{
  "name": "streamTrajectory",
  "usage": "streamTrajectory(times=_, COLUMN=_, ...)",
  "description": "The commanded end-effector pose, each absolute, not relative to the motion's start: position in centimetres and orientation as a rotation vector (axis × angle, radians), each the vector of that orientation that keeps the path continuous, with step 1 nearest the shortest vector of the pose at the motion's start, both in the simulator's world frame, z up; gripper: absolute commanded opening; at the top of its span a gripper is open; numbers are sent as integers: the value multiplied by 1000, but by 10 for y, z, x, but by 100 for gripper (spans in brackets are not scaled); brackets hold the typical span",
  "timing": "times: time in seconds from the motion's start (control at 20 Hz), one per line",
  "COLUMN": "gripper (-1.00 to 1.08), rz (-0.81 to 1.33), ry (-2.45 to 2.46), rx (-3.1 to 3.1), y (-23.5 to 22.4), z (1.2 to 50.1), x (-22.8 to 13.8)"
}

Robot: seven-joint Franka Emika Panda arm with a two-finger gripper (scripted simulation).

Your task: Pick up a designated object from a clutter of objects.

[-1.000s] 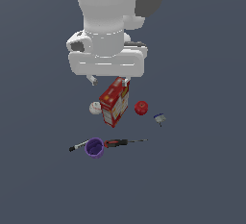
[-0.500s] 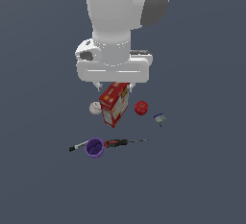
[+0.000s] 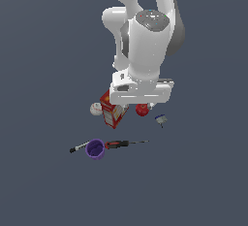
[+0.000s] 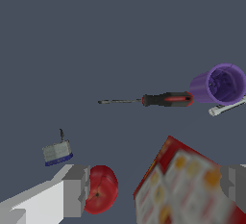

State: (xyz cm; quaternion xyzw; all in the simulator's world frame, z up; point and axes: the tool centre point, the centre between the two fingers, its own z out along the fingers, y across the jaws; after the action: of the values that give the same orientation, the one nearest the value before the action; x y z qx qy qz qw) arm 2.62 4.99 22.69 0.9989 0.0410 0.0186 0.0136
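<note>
The step in hand looks like the approach; the gripper [image 4: 153, 189] hangs spread wide and empty above the red-and-yellow box [image 3: 113, 111], one finger [image 4: 73, 189] just beside the red round fruit [image 3: 142, 109], the other over the box's side toward the fruit; nothing is grasped. The designated object [image 3: 161, 119], a tiny blue-and-grey item with a thin dark stem, lies beyond the fruit from the box, apart from both; the next move likely calls for shifting sideways over it, then descending.
</note>
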Motion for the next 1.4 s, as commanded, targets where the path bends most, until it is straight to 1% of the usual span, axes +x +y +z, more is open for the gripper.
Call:
streamTrajectory(times=0.0, gripper=100, rz=47, ry=201, rx=3106, y=80, z=195, x=23)
streamTrajectory(times=0.3, gripper=100, rz=26, ry=366, rx=3098, y=146, z=126, x=3)
streamTrajectory(times=0.6, gripper=100, rz=9, ry=474, rx=3097, y=188, z=83, x=-20)
streamTrajectory(times=0.9, gripper=100, rz=1, ry=523, rx=3097, y=206, z=64, x=-32)
streamTrajectory(times=1.35, gripper=100, rz=-1, ry=524, rx=3097, y=206, z=53, x=-33)
